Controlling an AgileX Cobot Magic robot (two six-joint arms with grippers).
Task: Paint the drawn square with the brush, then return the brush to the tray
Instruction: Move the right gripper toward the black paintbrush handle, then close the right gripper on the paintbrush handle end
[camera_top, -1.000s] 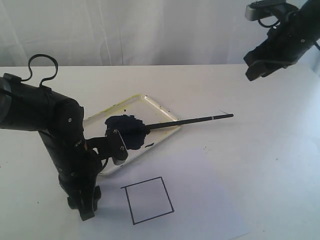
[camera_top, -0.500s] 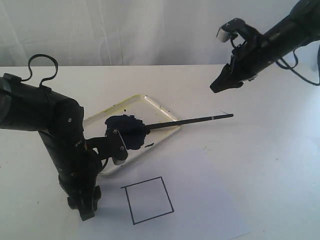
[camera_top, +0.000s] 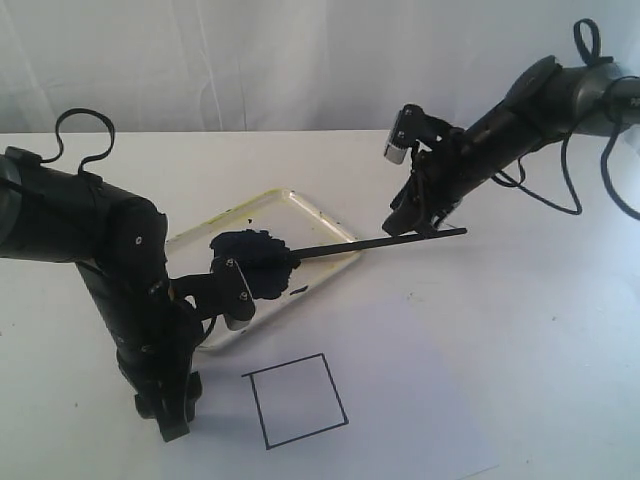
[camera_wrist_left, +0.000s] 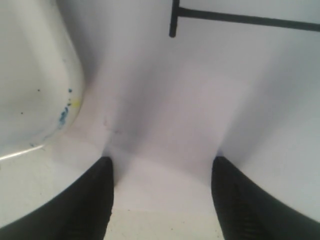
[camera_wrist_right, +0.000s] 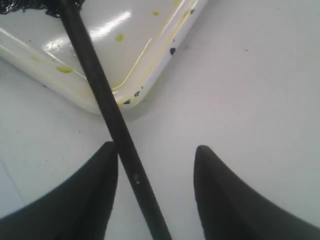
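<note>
The brush (camera_top: 375, 242) lies with its dark tip in the paint blob (camera_top: 248, 255) of the white tray (camera_top: 313, 210), its handle reaching out over the tray's rim and the bare table. My right gripper (camera_top: 405, 226) hangs open right over the handle; in the right wrist view the brush (camera_wrist_right: 107, 105) runs between the two fingers, close to one fingertip (camera_wrist_right: 106, 150). The drawn square (camera_top: 296, 400) stands blank near the front. My left gripper (camera_top: 172, 425) rests open on the paper left of the square, by the tray's corner (camera_wrist_left: 45, 100).
White paper covers the front middle of the table, and a pale curtain hangs behind it. The left arm's bulky black body (camera_top: 110, 260) stands over the tray's left side. A cable (camera_top: 590, 170) loops off the right arm. A corner of the square's outline (camera_wrist_left: 172, 20) shows in the left wrist view.
My right arm has swung down from the upper right to the brush handle. The left arm, the brush and the tray have not moved.
</note>
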